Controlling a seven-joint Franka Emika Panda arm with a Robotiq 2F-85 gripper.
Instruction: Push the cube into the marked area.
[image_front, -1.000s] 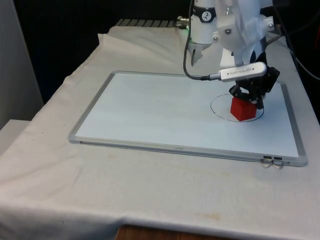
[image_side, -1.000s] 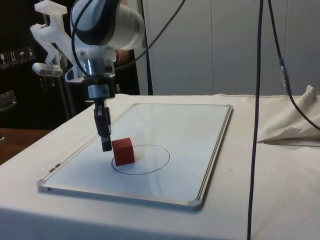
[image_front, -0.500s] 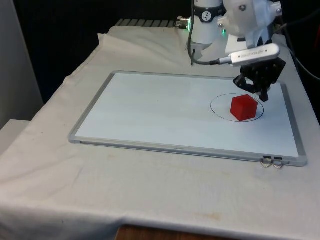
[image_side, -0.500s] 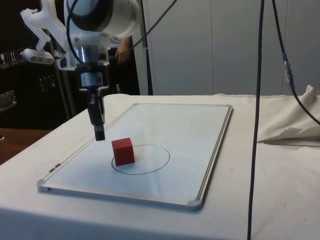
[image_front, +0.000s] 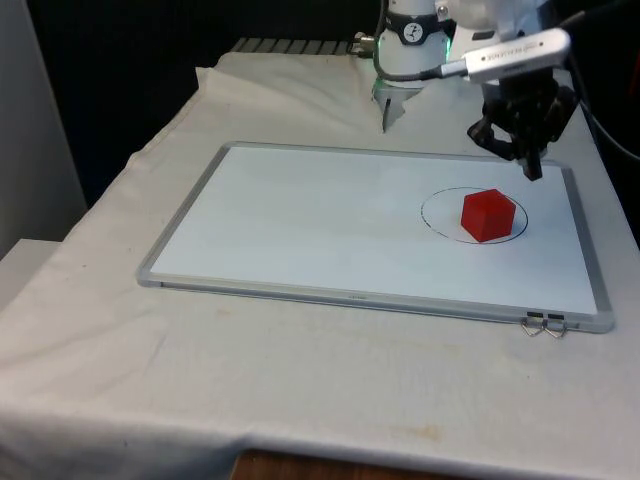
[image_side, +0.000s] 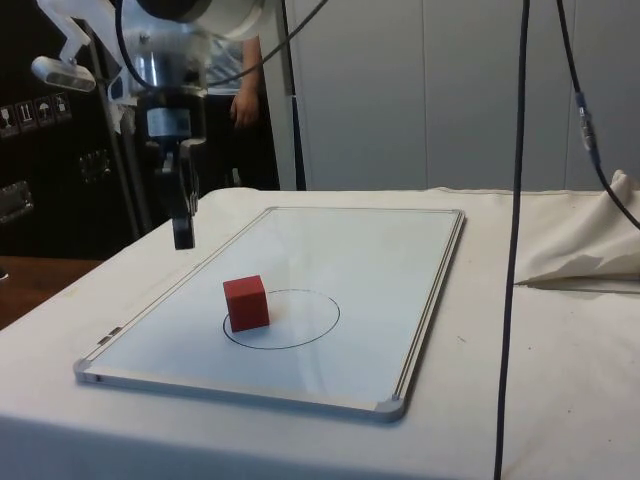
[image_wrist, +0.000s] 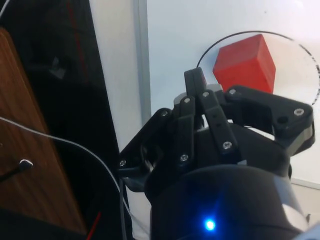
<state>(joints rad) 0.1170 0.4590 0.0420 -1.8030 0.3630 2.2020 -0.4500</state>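
Observation:
The red cube (image_front: 489, 215) rests on the whiteboard (image_front: 300, 220) inside the black drawn circle (image_front: 443, 212), close to the circle's edge on the front view's right. My gripper (image_front: 533, 167) hangs in the air above the board's near edge, up and to the front of the cube and not touching it. From the side, the cube (image_side: 246, 302) stands at the left end of the circle (image_side: 300, 318), and the gripper (image_side: 183, 238) hovers well above and to the left of it. At the wrist, the fingers (image_wrist: 196, 80) are pressed together with nothing between them, and the cube (image_wrist: 245, 62) lies past their tips.
The whiteboard (image_side: 340, 250) lies flat on the white cloth. Binder clips (image_front: 545, 325) sit at its near corner on the front view's right. A black cable (image_side: 512, 260) hangs down in the side view, with bunched cloth (image_side: 585, 255) beyond it. A person's hand (image_side: 243, 105) shows behind the arm.
The gripper has lifted off the cube's side and moved up and slightly forward towards the board's near edge. The cube stays where it was inside the circle.

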